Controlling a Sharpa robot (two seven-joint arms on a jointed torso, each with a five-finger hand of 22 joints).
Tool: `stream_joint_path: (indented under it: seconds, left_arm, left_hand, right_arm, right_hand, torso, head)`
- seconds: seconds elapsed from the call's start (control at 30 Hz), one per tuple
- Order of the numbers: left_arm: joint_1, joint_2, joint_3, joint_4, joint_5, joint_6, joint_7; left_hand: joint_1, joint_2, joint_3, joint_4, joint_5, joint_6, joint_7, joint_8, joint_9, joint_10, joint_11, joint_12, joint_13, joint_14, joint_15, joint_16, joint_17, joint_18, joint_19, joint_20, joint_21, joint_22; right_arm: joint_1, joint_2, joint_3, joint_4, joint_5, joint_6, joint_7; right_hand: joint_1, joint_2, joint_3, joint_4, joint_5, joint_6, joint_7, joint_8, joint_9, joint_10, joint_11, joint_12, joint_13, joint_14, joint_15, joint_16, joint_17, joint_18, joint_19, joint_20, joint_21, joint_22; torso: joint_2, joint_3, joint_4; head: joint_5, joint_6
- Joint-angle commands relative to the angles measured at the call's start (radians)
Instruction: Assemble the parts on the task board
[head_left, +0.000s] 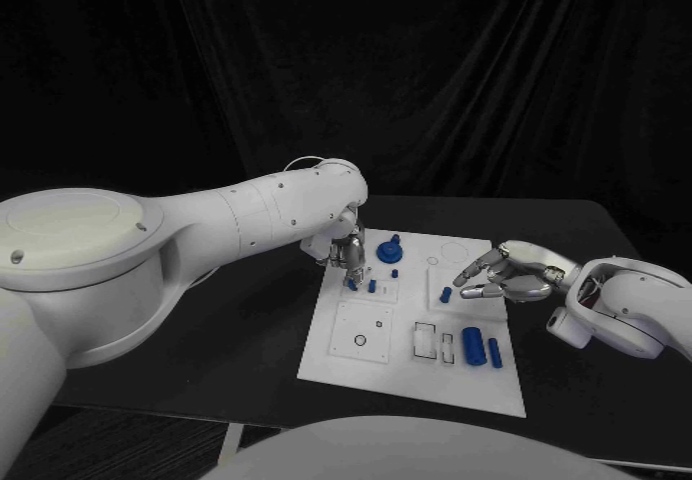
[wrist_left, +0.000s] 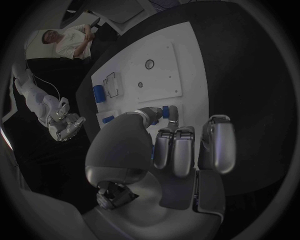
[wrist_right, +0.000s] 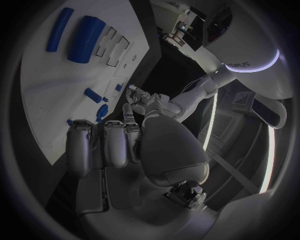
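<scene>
Head view, one task board (head_left: 378, 375), two robot hands

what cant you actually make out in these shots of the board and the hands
- Whether the left hand pinches the small blue part below it: head view, fingertips cover it; left wrist view, thumb hides the contact.
- Shapes of the small parts on the task board: too small.

Glossy white segmented left arm (head_left: 245, 215), small dark screws, thin white cable at wrist; silver multi-fingered left hand (head_left: 345, 252), right hand (head_left: 508, 275).
</scene>
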Motion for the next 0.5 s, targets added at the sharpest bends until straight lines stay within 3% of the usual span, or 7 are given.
stream_joint_path:
  seconds: [0.03,0.23,0.5]
  left_arm:
    - [-0.005,0.008,0.001,-0.008,0.01,-0.028,-0.021]
    - [-0.011,0.019,0.001,-0.027,0.01,-0.058,-0.008]
    - [-0.018,0.028,0.001,-0.034,0.002,-0.08,-0.005]
  left_hand:
    - [-0.007,-0.001,0.161,-0.17,0.004,0.018,-0.01,-0.003,-0.001,0.102,0.005,0.006,0.26,0.104,0.006,0.003,0.263,0.001,0.031,0.006,0.005,0.202]
    - [-0.01,0.002,0.147,-0.175,0.023,0.023,-0.01,-0.015,-0.006,0.101,0.005,0.004,0.259,0.104,0.005,0.003,0.263,0.0,0.033,0.005,0.008,0.203]
    - [-0.009,0.003,0.143,-0.177,0.022,0.025,-0.01,-0.018,-0.008,0.101,0.005,0.004,0.259,0.104,0.005,0.003,0.263,0.0,0.033,0.005,0.01,0.203]
  right_arm:
    - [-0.002,-0.001,0.0,0.002,0.001,0.008,-0.009]
    - [-0.002,-0.001,0.0,0.004,0.001,0.006,-0.007]
    - [-0.002,-0.003,0.0,0.005,0.001,0.004,-0.007]
  right_hand:
    - [0.029,0.034,-0.001,-0.004,0.0,-0.001,0.006,-0.005,-0.002,0.037,-0.004,-0.007,-0.184,0.048,-0.005,-0.002,0.0,0.017,0.051,0.007,-0.007,0.22]
    - [0.029,0.034,-0.001,-0.004,0.0,-0.001,0.006,-0.005,-0.002,0.037,-0.004,-0.007,-0.184,0.048,-0.005,-0.002,0.0,0.017,0.051,0.007,-0.007,0.22]
    - [0.029,0.034,-0.001,-0.005,0.0,-0.001,0.006,-0.005,-0.002,0.036,-0.004,-0.008,-0.187,0.047,-0.005,-0.004,-0.004,0.017,0.05,0.007,-0.009,0.219]
  torso:
    - [0.0,0.0003,0.0001]
    - [-0.001,0.0001,-0.0005]
    - [-0.001,0.0001,-0.0011]
  head:
    - [0.0,0.0]
    - [-0.001,0.0]
    - [-0.001,0.0]
